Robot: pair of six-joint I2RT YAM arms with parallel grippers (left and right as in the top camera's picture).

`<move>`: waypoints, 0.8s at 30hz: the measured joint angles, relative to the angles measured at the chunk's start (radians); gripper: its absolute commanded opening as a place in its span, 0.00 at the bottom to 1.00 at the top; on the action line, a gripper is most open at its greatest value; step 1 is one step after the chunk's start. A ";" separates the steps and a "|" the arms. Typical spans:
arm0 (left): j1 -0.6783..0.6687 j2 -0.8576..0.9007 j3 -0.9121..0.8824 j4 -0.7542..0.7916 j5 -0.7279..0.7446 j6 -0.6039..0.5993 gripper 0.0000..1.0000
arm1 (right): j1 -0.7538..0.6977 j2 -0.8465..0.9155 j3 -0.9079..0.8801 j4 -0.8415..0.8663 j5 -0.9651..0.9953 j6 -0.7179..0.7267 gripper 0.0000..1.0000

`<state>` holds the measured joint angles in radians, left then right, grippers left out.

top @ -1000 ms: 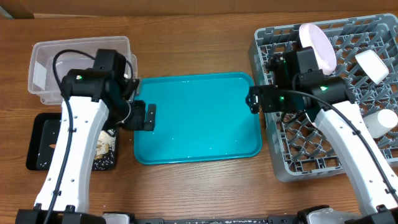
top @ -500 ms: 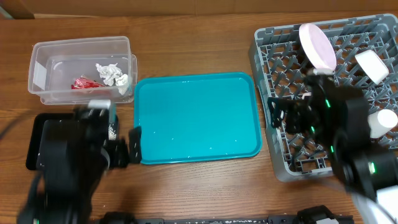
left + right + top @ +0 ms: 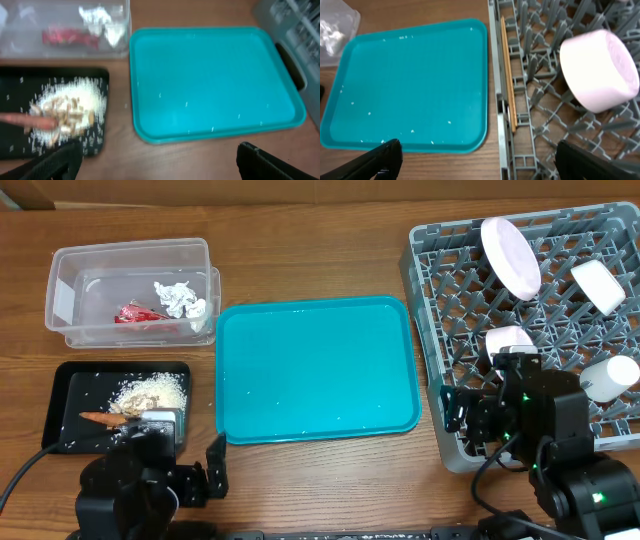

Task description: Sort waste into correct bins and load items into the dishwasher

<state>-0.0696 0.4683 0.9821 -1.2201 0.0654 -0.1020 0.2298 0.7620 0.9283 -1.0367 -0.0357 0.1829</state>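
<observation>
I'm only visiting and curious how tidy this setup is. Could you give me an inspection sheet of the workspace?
Surface: wooden table.
Job's things: tissue and red wrapper in the clear tub; crumbs and carrot on the black tray; plate, white dishes and chopsticks in the grey rack.
Clutter: teal tray, only white specks on it.
Pincers: left pincer and right pincer open, holding nothing.
Cables: black cable near the left arm.
Surroundings: nothing seen.
</observation>
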 measured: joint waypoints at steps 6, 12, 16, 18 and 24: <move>0.000 0.000 0.000 -0.022 0.000 0.000 1.00 | 0.000 0.018 0.000 -0.003 0.001 0.000 1.00; 0.000 0.000 0.000 -0.022 -0.003 0.000 1.00 | 0.000 0.032 0.000 -0.004 0.003 0.000 1.00; 0.000 0.000 0.000 -0.022 -0.003 0.000 1.00 | -0.014 0.008 -0.009 0.029 0.040 -0.001 1.00; 0.000 0.000 0.000 -0.021 -0.003 0.000 1.00 | -0.046 -0.041 -0.036 0.099 0.056 -0.004 1.00; 0.000 0.000 -0.004 -0.022 -0.003 0.000 1.00 | -0.172 -0.348 -0.260 0.444 0.066 -0.019 1.00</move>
<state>-0.0696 0.4683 0.9783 -1.2419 0.0620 -0.1024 0.0582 0.4145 0.6685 -0.5926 0.0307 0.1638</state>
